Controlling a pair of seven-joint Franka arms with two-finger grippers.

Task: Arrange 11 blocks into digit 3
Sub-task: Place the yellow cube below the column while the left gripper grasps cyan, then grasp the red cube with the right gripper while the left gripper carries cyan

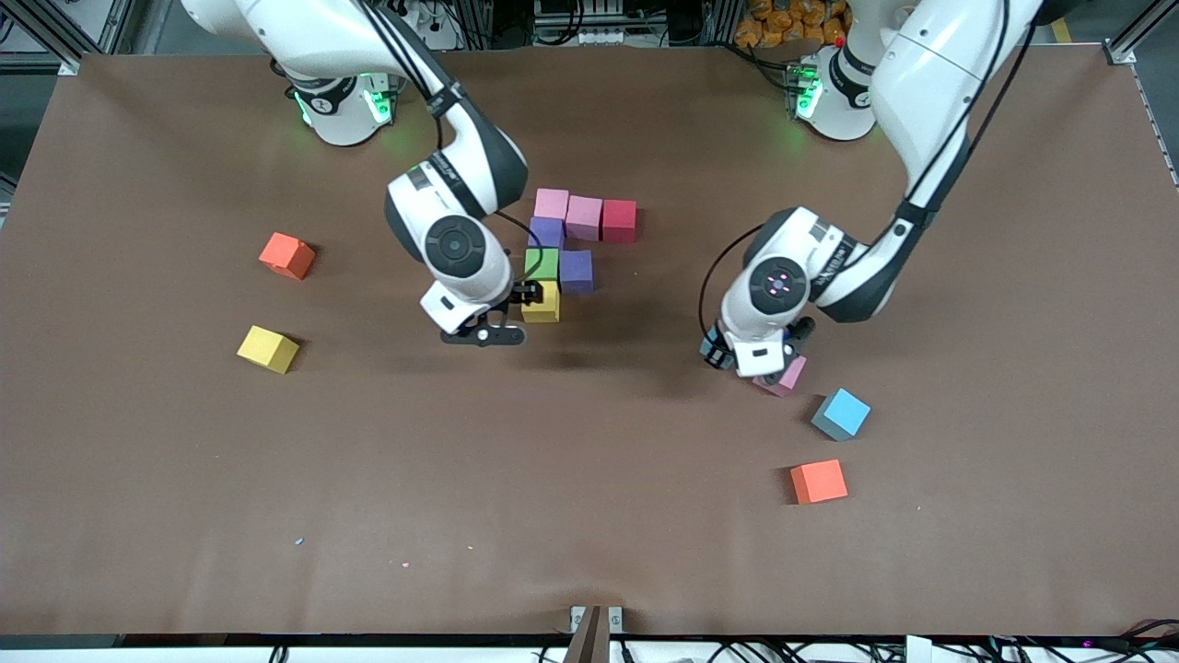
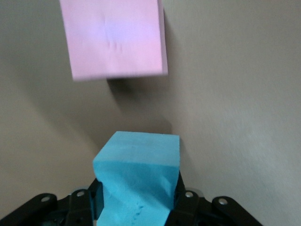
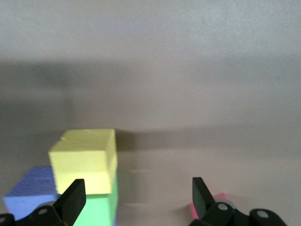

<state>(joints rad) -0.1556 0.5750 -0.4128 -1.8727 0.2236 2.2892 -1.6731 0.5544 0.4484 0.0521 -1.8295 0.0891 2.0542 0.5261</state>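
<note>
**Digit 3 Assembly: Column in Progress, Next Cube Clamped**

**Front view.** The partial figure sits mid-table: a top bar of pink block, second pink block and crimson block; below it, nearer the camera, a column of purple block, green block and yellow block, with a second purple block beside the green one. The right gripper is at the yellow block. The left gripper is low over a loose pink block toward the left arm's end of the table. A light blue block lies just nearer the camera.

**Left wrist view.** The fingers are clamped on a blue cube; the loose pink block lies close by.

**Right wrist view.** The fingers stand apart, holding nothing, beside the yellow block.

**Step in hand.** Judged: the yellow cube is placed; the left arm has its grasp. The next move calls for a lift and carry to the figure, setting the cube flush against its neighbours.
</note>
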